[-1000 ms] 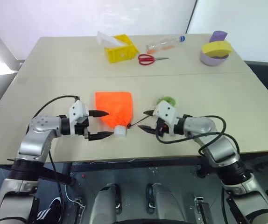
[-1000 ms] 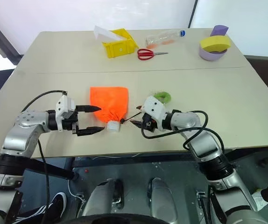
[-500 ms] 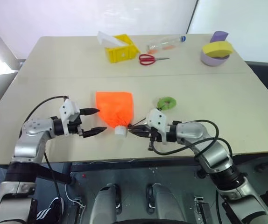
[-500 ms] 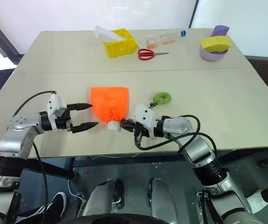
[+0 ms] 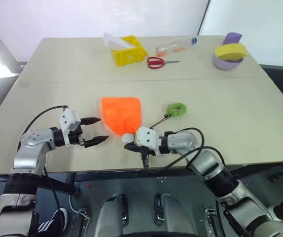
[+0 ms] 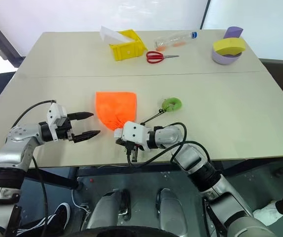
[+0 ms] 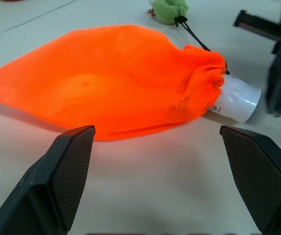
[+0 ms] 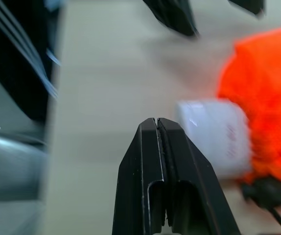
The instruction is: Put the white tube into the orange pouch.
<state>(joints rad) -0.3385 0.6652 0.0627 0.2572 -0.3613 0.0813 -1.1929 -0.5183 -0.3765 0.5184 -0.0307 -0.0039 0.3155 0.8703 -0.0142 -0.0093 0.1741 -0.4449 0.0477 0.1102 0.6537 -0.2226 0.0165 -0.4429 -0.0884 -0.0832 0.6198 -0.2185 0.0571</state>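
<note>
The orange pouch [image 5: 121,114] lies flat on the table, its gathered mouth toward the near edge. The white tube [image 5: 127,138] sticks out of that mouth by its white end; the rest of it is inside the fabric. A dark cord runs from the mouth to a green ring [image 5: 176,108]. My right gripper [image 5: 128,146] is shut with nothing in it, its tips close beside the tube's end on the near side; whether they touch it I cannot tell. My left gripper [image 5: 102,129] stands open to the left of the pouch mouth, apart from it.
At the far side stand a yellow box [image 5: 127,53], red scissors [image 5: 156,62], a clear bottle [image 5: 175,45] and a purple roll with a yellow piece [image 5: 228,54]. The table's near edge [image 5: 107,169] runs just below both grippers.
My right gripper has shut and slid left to the pouch mouth, uncovering the green ring. My left gripper has drawn back to the left, still open.
</note>
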